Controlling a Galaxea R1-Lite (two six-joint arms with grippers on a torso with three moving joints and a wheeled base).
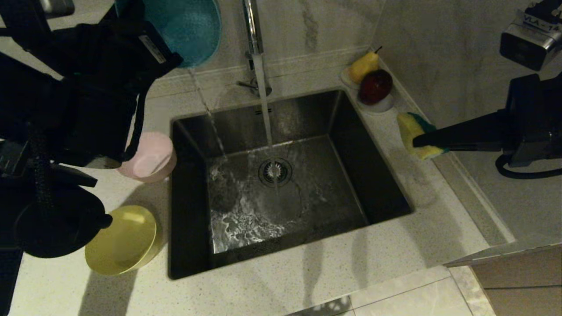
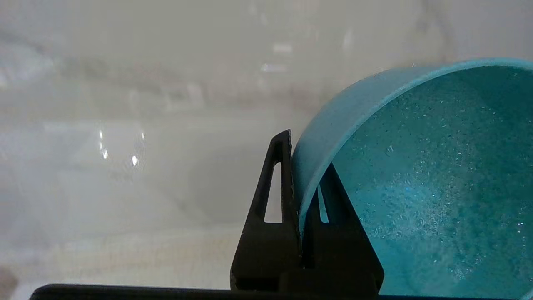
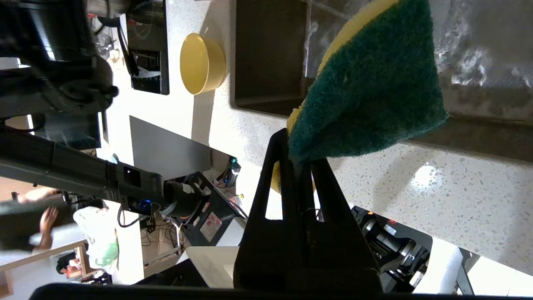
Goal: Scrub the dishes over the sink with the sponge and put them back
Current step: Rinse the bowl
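My left gripper point(image 2: 306, 166) is shut on the rim of the light blue bowl point(image 2: 420, 179), one finger outside the wall and one inside. The wet bowl point(image 1: 189, 30) is held high and tilted at the sink's back left corner, and a thin trickle falls from it into the sink point(image 1: 373, 171). The pink bowl point(image 1: 151, 158) and yellow bowl point(image 1: 123, 239) stand on the counter left of the sink. My right gripper point(image 1: 416, 141) is shut on the bent yellow-and-green sponge point(image 1: 410, 127), held above the counter right of the sink. The green scouring side point(image 3: 370, 87) faces the right wrist camera.
The tall chrome tap point(image 1: 252, 26) runs a steady stream point(image 1: 264, 105) onto the drain strainer point(image 1: 275, 171). A small white saucer point(image 1: 381, 105) with a pear and a red apple sits at the sink's back right corner. A raised ledge and wall bound the counter on the right.
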